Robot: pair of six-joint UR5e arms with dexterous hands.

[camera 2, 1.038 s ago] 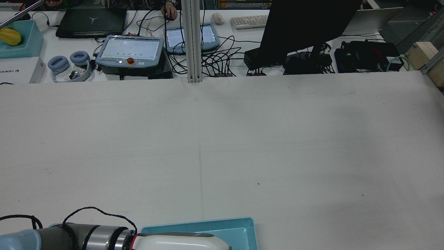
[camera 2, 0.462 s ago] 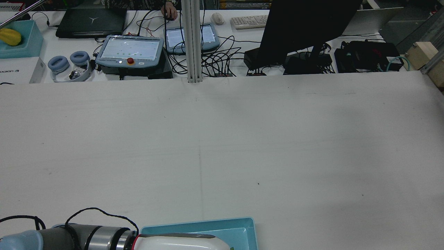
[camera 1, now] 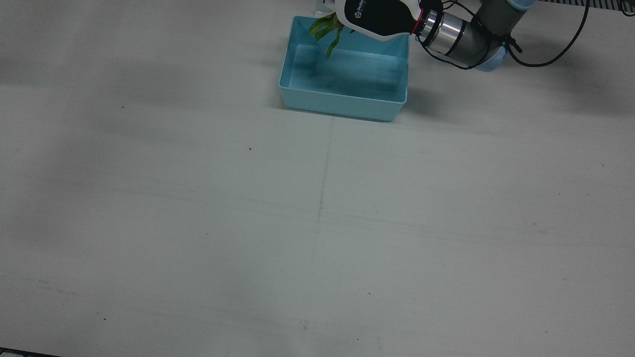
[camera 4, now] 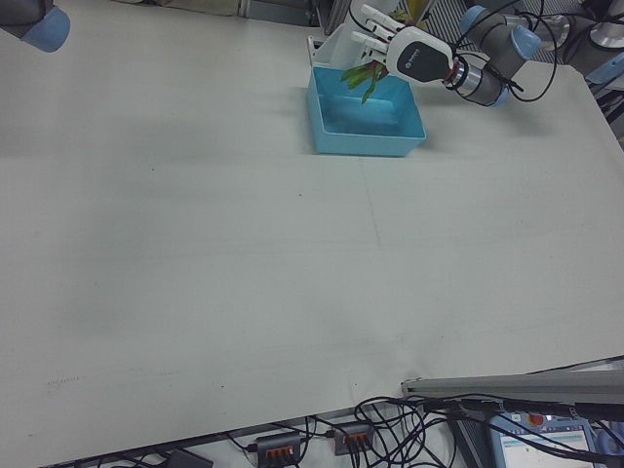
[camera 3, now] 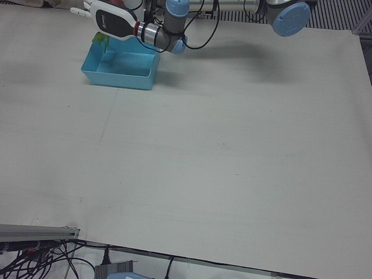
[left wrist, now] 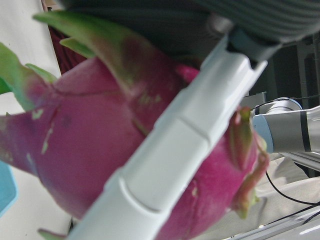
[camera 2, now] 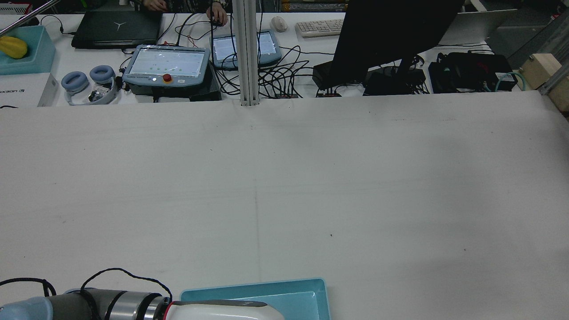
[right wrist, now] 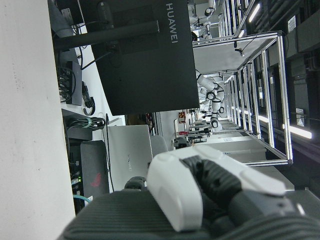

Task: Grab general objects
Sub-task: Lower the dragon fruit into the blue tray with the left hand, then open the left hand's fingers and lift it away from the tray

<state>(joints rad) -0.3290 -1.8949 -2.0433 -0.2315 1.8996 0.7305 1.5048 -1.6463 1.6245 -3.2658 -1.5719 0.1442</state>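
Note:
My left hand (camera 1: 382, 17) is opening around a pink dragon fruit with green scales (left wrist: 85, 150) and holds it above the far side of a light-blue bin (camera 1: 342, 104). In the left hand view a white finger (left wrist: 175, 150) lies across the fruit. From the front only the fruit's green tips (camera 1: 327, 32) stick out under the hand. The right-front view shows the hand (camera 4: 409, 49) over the bin (camera 4: 366, 141). The bin's inside looks empty. My right hand (right wrist: 200, 185) shows only in its own view and holds nothing; its fingers lie extended.
The bin stands at the robot's edge of the white table (camera 1: 317, 208). Beyond the far edge are teach pendants (camera 2: 166, 64), a black monitor (camera 2: 391, 35), cables and headphones (camera 2: 86, 82). The right arm's elbow (camera 4: 39, 19) is at a far corner.
In the rear view my left hand has drawn back slightly to the left over the bin. The green tip that showed at its end is out of sight.

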